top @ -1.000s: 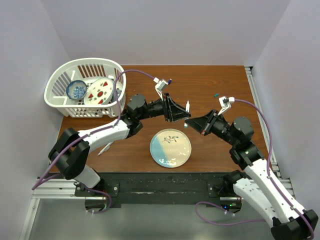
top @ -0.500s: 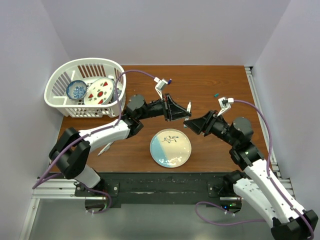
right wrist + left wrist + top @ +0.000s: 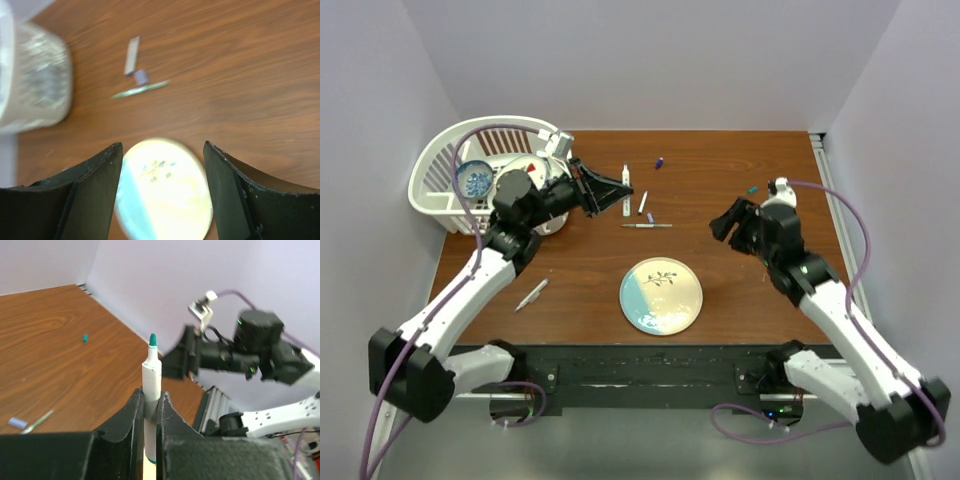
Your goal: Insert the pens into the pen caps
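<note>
My left gripper (image 3: 150, 401) clamps the green-tipped pen (image 3: 151, 371) upright. My right gripper (image 3: 727, 222) gapes empty, nearer the green cap (image 3: 752, 188), at its one o'clock.

The left gripper (image 3: 151, 407) pinches a white pen (image 3: 151, 372) pointing to 12 o'clock; a green cap (image 3: 85, 338) lies at 10 o'clock.

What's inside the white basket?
A small blue patterned bowl sits in the basket. The left arm covers the space beside it, so I cannot see what else is there.
</note>
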